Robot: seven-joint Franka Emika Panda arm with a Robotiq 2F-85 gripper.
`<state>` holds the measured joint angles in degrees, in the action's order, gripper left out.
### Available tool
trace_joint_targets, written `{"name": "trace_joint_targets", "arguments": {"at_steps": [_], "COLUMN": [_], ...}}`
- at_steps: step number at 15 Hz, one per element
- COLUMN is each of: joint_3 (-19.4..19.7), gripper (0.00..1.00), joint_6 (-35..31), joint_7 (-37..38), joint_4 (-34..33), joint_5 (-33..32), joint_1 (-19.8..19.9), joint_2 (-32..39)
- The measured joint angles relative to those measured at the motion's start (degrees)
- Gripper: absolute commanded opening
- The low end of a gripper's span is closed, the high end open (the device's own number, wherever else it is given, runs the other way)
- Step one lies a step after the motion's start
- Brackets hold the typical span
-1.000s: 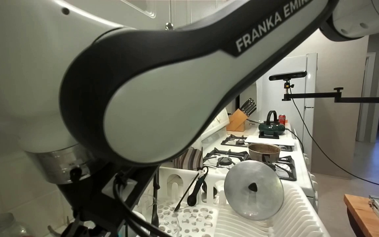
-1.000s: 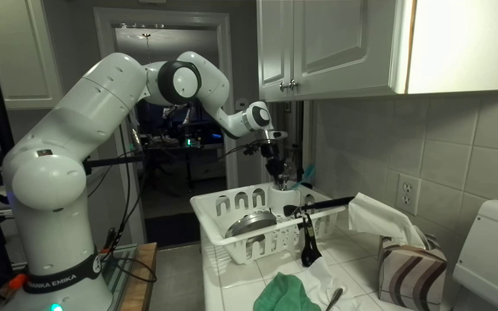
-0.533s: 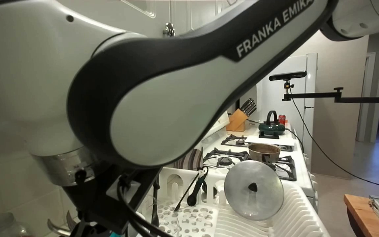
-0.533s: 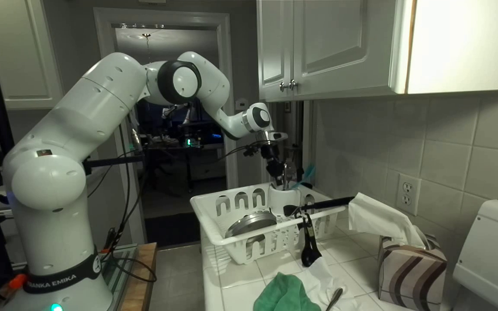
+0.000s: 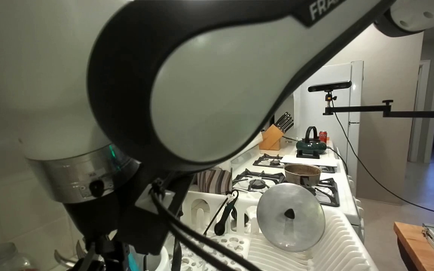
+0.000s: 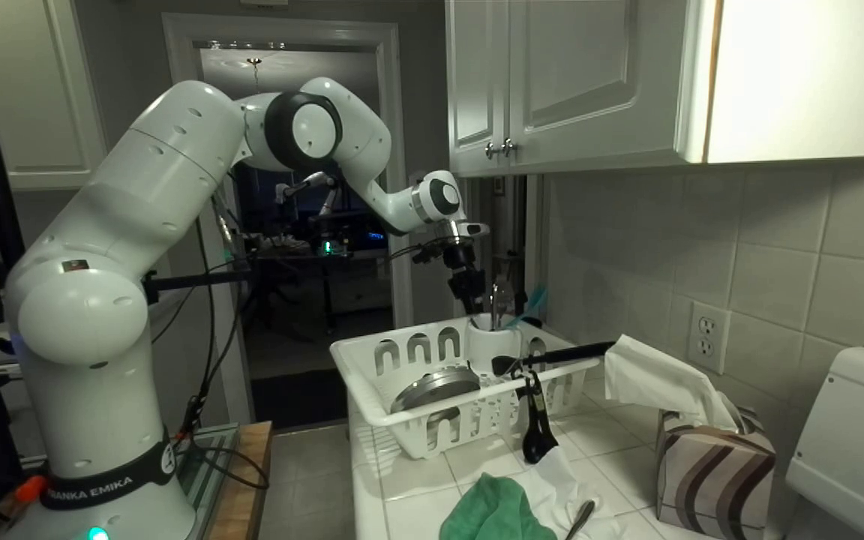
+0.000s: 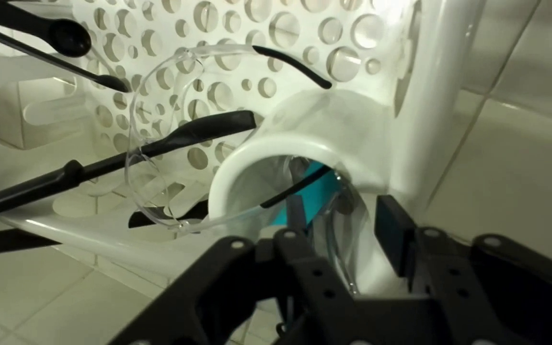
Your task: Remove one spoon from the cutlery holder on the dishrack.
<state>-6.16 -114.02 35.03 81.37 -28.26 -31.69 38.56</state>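
The pale cutlery holder [image 7: 230,172] stands in a corner of the white dishrack [image 6: 361,390], also seen in an exterior view as a white cup [image 6: 493,351]. Shiny metal utensils [image 7: 340,230] lean inside it beside a teal one [image 7: 319,194]; which of them is a spoon I cannot tell. Spread fingers of my gripper [image 7: 340,211] reach over the holder's mouth. Metal utensils show in the gap between them, apparently touching neither pad. From outside, the gripper [image 6: 475,306] is at the holder's rim, just beside an upright metal handle [image 6: 495,300].
Clear glasses [image 7: 133,124] with black tips hang over the holder's edge. A black utensil [image 7: 199,132] crosses the rack beside it. A pot lid [image 5: 290,222] leans in the ribbed slots. The tiled wall [image 6: 612,262] and an overhead cabinet [image 6: 589,97] are close by.
In an exterior view the arm has shifted slightly left and up, drawing the gripper off the metal handle, which now shows apart from it. The holder and rack have stayed put.
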Motion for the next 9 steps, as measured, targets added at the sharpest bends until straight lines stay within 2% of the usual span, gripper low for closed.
{"name": "trace_joint_targets", "arguments": {"at_steps": [1, 5, 9], "joint_3": [-0.77, -2.77, -4.58], "gripper": [0.81, 0.97, 0.88], "joint_6": [-0.58, -3.33, -5.84], "joint_7": [-2.08, -11.71, -24.27], "joint_4": [1.23, 5.78, 9.38], "joint_5": [0.00, 1.46, 3.97], "joint_1": [0.30, 1.53, 4.18], "joint_2": [-1.09, -4.78, -7.02]}}
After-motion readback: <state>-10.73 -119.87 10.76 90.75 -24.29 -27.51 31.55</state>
